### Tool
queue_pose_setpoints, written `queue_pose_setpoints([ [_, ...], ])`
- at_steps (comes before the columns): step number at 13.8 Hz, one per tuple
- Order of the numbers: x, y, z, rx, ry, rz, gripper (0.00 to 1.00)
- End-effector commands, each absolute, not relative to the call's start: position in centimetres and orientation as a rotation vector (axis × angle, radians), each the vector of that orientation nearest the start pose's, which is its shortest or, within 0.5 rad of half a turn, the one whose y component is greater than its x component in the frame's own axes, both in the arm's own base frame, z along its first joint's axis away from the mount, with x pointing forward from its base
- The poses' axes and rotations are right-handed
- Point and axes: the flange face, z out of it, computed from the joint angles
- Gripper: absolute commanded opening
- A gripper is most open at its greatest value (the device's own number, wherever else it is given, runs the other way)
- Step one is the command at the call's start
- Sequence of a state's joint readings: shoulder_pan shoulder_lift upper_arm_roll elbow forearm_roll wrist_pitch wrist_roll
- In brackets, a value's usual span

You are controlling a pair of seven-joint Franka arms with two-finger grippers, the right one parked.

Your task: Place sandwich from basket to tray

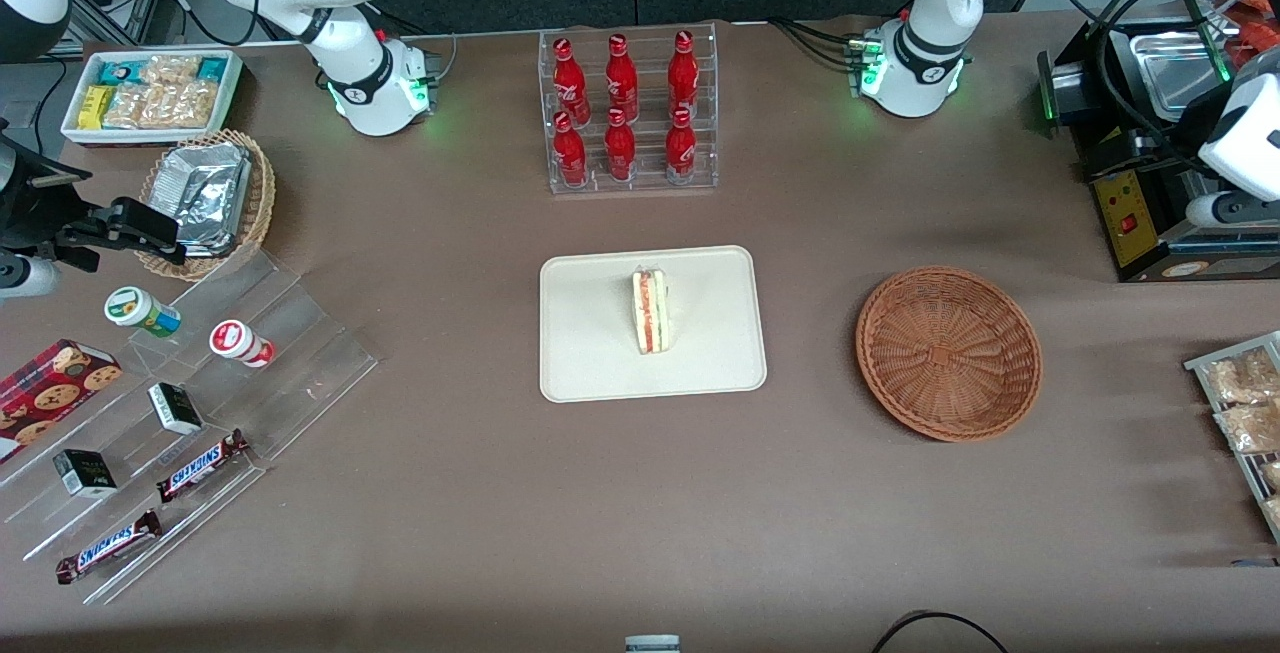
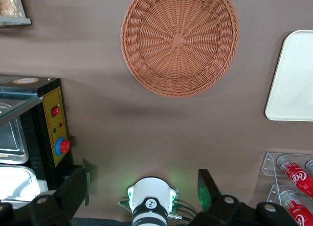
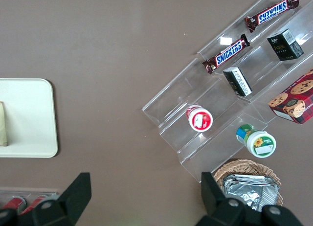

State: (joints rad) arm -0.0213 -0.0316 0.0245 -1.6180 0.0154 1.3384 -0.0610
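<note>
The sandwich, a cream wedge with a red and green filling stripe, stands on the cream-white tray at mid table. The reddish-brown wicker basket beside the tray, toward the working arm's end, holds nothing. My left gripper hangs high toward that end of the table, farther from the front camera than the basket, by the black machine. In the left wrist view the gripper is open and empty, with the basket and a tray corner well below it. The right wrist view shows the tray and the sandwich's edge.
A clear rack of red cola bottles stands farther back than the tray. A black machine with metal trays and a tray of snack packets sit at the working arm's end. Acrylic steps with snacks, a tan basket with foil and a white bin lie toward the parked arm's end.
</note>
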Motion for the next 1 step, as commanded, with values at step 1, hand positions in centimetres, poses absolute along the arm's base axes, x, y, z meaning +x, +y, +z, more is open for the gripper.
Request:
queue_pose_setpoints([
  [1,52.79,-0.81,60.25,-3.084,-0.052,0.369,1.00],
])
